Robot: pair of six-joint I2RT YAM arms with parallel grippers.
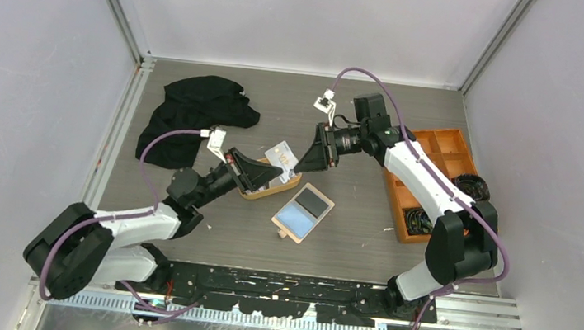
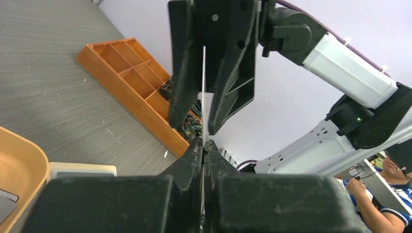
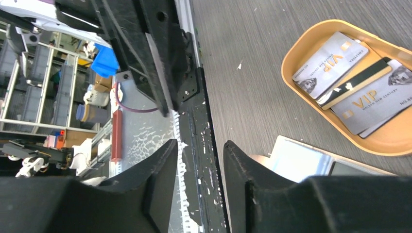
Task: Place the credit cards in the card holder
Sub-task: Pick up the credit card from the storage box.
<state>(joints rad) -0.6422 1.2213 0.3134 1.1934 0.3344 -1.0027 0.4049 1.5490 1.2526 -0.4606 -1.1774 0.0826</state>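
Arms are angled inward, jaws met tip to tip over the orange tray (image 3: 294,56). One credit card (image 1: 281,155) is clamped by the left jaws; the right jaws are parted and empty. "VIP" is read on the credit cards (image 3: 330,63) in the tray; the card holder (image 1: 302,212) is laid open on the tabletop (image 1: 360,123) just beside it.

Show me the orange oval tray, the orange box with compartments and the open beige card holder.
orange oval tray (image 3: 308,46), right wrist view, inner wall at its upper left.
orange compartmented box (image 2: 126,99), left wrist view, long outer side wall.
open beige card holder (image 1: 300,214), top view, pale inside face.
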